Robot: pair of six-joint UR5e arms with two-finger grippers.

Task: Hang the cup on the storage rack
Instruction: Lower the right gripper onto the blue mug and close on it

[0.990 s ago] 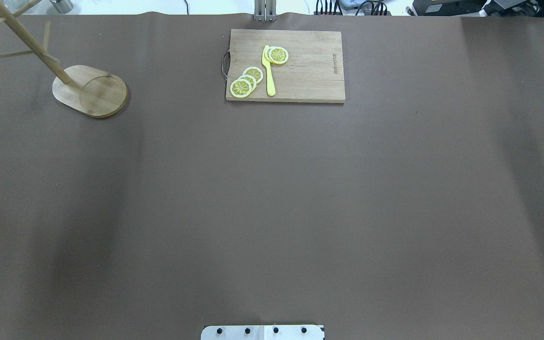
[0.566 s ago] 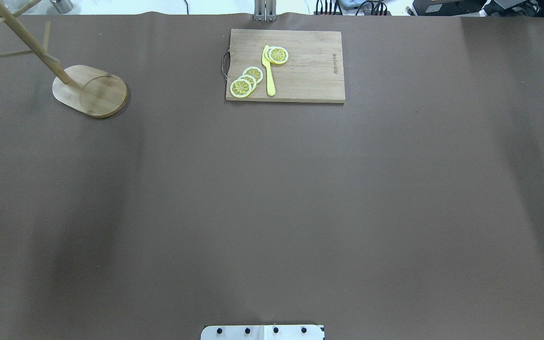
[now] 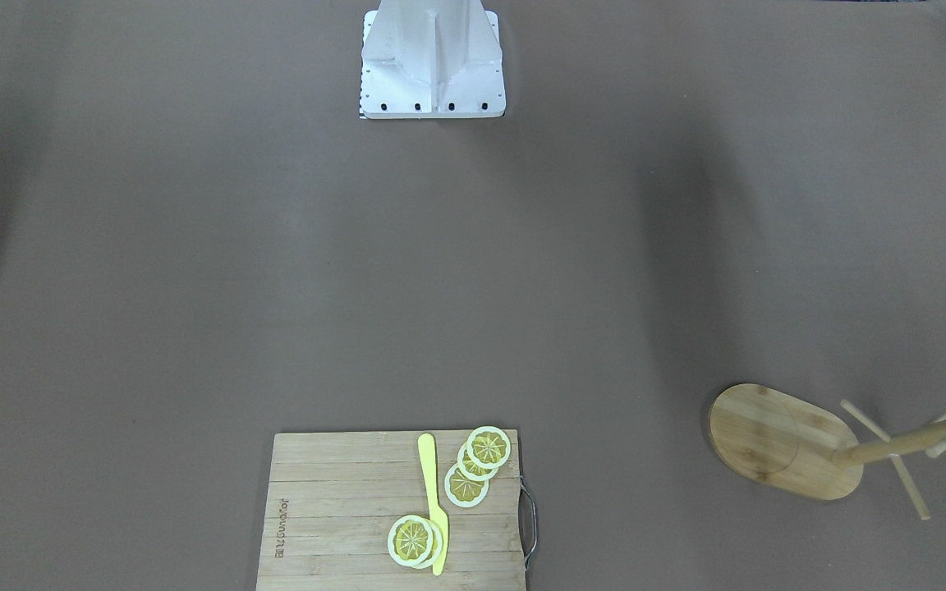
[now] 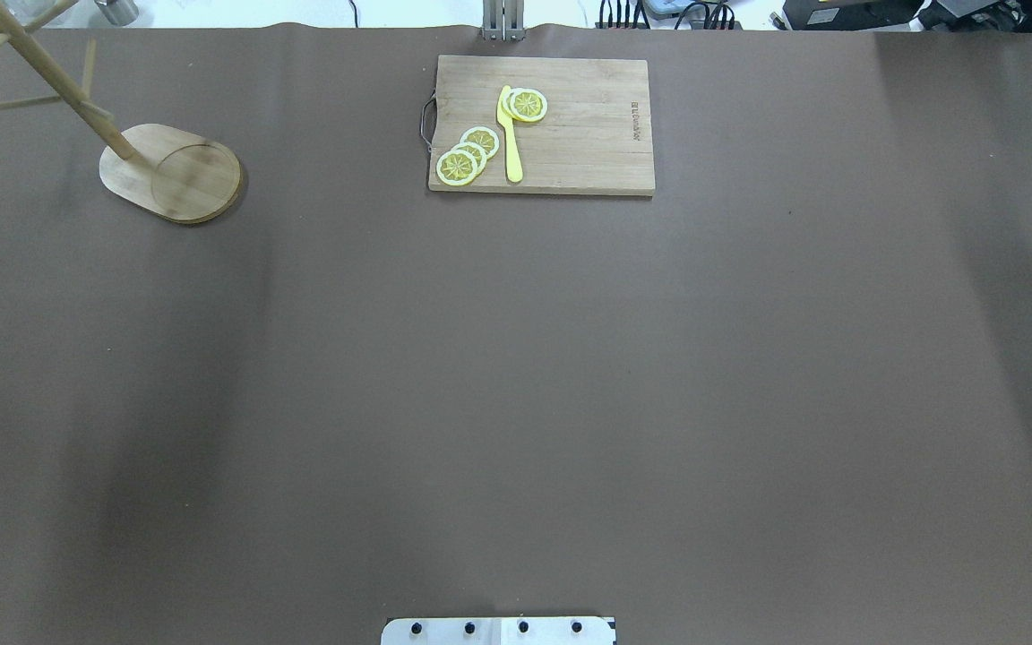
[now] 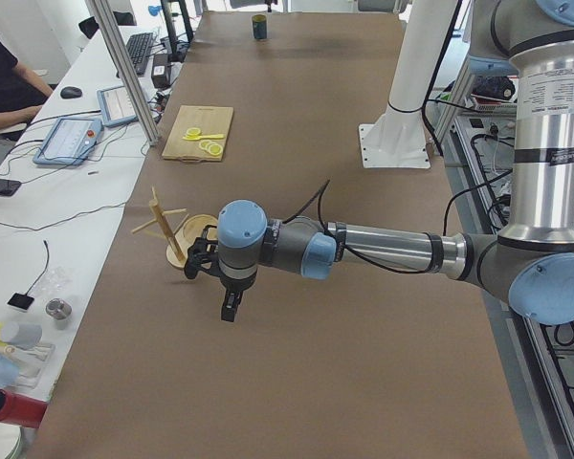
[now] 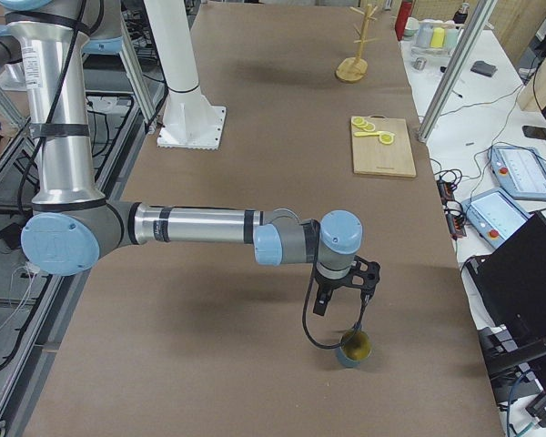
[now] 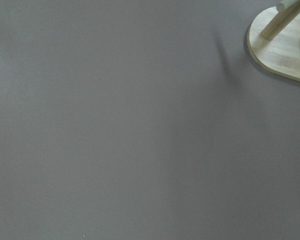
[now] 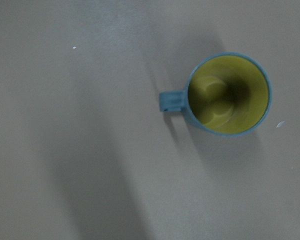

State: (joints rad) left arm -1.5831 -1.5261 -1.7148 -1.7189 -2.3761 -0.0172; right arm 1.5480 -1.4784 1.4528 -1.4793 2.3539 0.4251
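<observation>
Brown matting covers the long table [image 4: 516, 403], with the robot's white mount [image 3: 432, 57] at mid-edge. Straight across from the mount, at the far edge, lies a bamboo cutting board [image 4: 570, 134] with a wire handle.

The left arm [image 5: 383, 251] stretches out low, well off toward the robot's left of the board. The left gripper [image 5: 228, 314] hangs pointing down near the rack. It shows only in the side view, so I cannot tell whether its fingers are parted or closed.

The right arm [image 6: 200, 225] reaches far out on the board's other side. The right gripper [image 6: 338, 309] hovers just above the cup, and whether it is spread or clenched cannot be told either.

The rack [image 4: 171, 170], a pale wooden mug tree on an oval base, stands well to the board's left, and nothing hangs on its pegs.

The cup [image 6: 354, 349], blue outside and yellow-olive inside, stands upright on the matting, far to the board's right at the table's end. From the right wrist it is seen from straight above [image 8: 227, 95], handle to the view's left, with no finger on it.

On the board lie a yellow knife [image 4: 510, 134] and lemon slices [image 4: 471, 152]. A line of lettering [image 4: 635, 121] is burnt in near the board's short edge, too small to read.
</observation>
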